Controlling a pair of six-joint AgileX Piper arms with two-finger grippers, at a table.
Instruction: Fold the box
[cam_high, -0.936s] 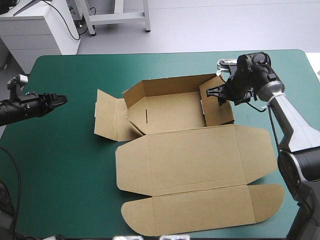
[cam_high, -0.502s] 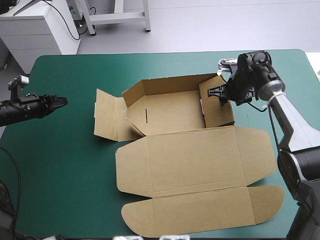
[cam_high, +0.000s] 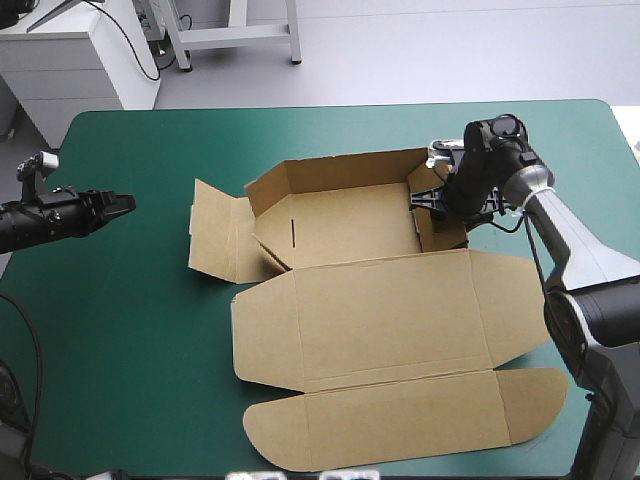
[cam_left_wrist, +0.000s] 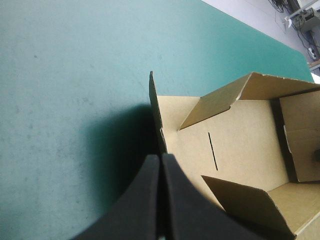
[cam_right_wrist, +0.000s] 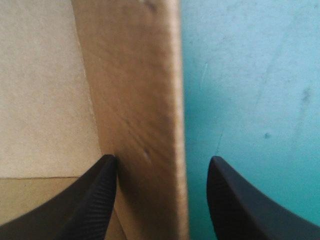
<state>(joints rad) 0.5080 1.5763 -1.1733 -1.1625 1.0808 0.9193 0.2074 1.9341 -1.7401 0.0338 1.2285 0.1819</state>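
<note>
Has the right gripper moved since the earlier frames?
Yes. The right gripper has shifted slightly left and toward the near edge, judged against the far-right corner of the table; it straddles the right wall of the box.

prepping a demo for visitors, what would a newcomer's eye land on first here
The brown box dominates mid-table: a half-formed tray, with its broad lid lying flat toward the near edge. Next comes the right claw, open, straddling the tray's right end wall. The left claw, shut, hovers over the teal-green cover left of the box.
</note>
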